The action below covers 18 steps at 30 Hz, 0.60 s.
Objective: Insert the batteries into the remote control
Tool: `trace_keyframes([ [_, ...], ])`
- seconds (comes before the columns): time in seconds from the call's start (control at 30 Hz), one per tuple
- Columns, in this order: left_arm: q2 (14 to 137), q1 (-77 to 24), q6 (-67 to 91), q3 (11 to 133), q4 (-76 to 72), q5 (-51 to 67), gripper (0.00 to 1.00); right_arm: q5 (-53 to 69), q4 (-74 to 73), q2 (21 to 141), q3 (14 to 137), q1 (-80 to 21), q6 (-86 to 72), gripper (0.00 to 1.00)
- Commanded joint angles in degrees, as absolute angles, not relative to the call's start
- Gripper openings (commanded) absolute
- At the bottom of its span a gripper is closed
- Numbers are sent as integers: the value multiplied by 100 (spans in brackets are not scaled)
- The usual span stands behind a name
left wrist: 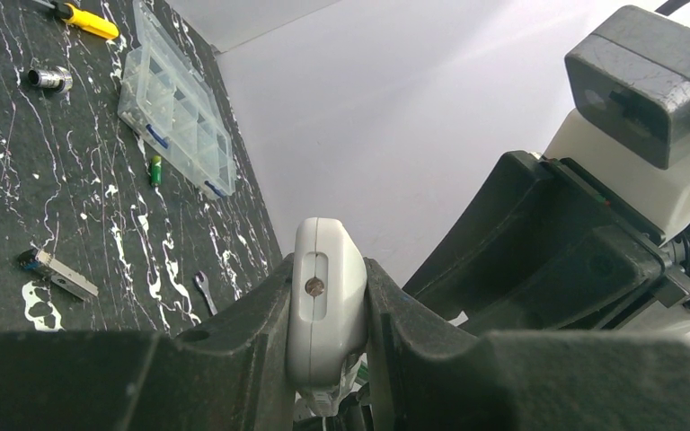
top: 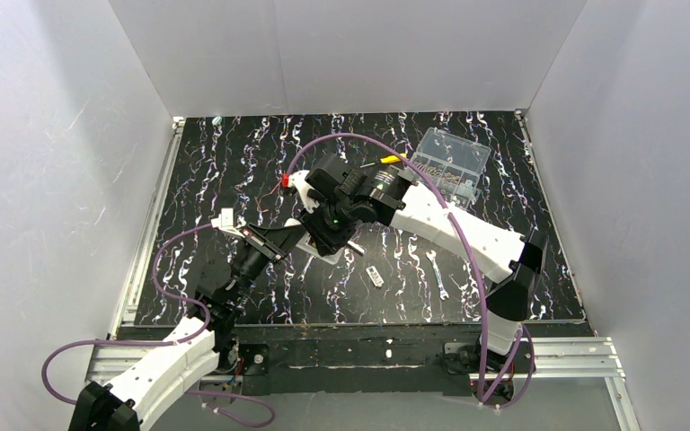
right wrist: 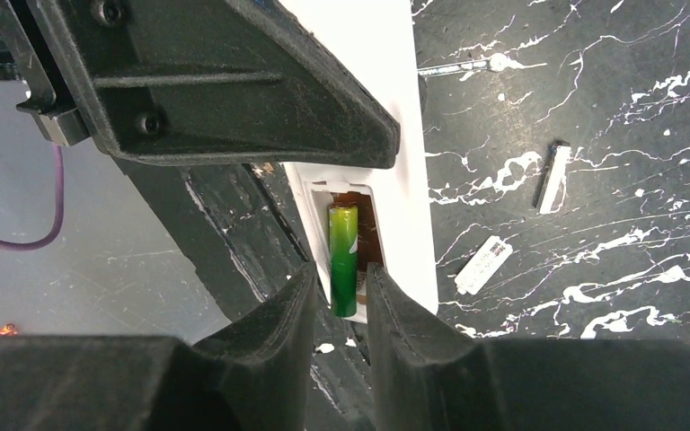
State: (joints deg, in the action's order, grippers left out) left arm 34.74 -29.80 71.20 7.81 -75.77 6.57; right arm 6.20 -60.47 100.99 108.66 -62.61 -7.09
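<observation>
Left gripper (left wrist: 327, 316) pinches the remote control (left wrist: 324, 260) while right gripper (right wrist: 340, 292) stands open around one battery (right wrist: 342, 238), seemingly partway into its open bay (right wrist: 369, 215); the second battery (left wrist: 154, 170) waits unloaded at the left-wrist view's upper left.

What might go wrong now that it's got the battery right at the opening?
1. The battery, lying between the right gripper's open fingers, may sit crooked in the remote control's open compartment and jam rather than seat.
2. The left gripper holds the remote control by its broad faces, so pushing might twist it or make it slip.
</observation>
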Motion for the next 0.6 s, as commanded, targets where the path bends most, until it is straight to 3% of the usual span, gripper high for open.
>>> trace_keyframes([
  [0.0,3384,-2980,7137,774,-8323,633,0,598,-5931,10081,11114,-6246,-633,35],
  [0.57,3368,-2980,7137,703,-8358,600,0,491,-5867,9904,11162,-6249,-625,38],
])
